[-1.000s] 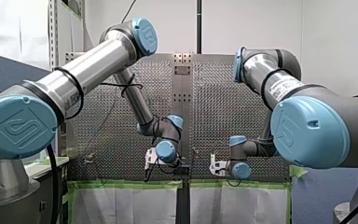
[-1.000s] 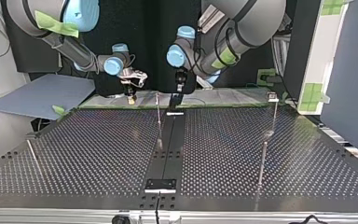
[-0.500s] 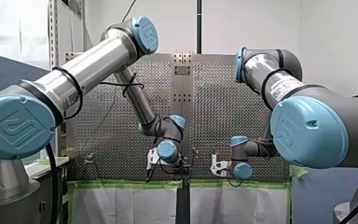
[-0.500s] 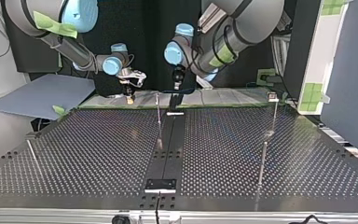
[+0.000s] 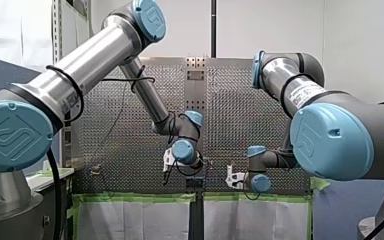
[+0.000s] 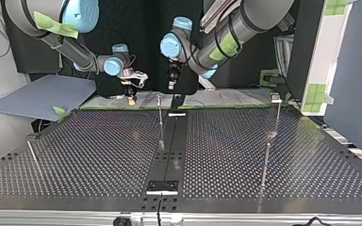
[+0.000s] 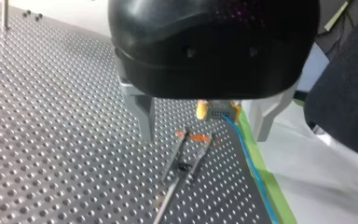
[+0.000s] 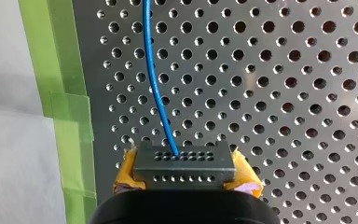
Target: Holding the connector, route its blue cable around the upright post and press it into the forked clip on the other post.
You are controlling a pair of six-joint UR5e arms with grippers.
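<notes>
Finds my left gripper [image 6: 172, 85] higher than before, fingers [image 7: 145, 119] apart. Sees connector [image 8: 185, 163] pinched between my right gripper's [image 8: 186, 179] yellow pads [image 8: 127, 172], long axis pad to pad, blue cable [image 8: 154, 84] leading ahead over table [image 8: 284, 93].

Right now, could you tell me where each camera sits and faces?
Front view: behind the shoulders, facing the perforated metal table; my left arm and my right arm show.
Top view: across the table, facing them.
Left wrist view: on my left arm, past open jaws.
Right wrist view: on my right arm; jaws hold the dark grey connector.
Both wrist views share that connector and blue cable.
</notes>
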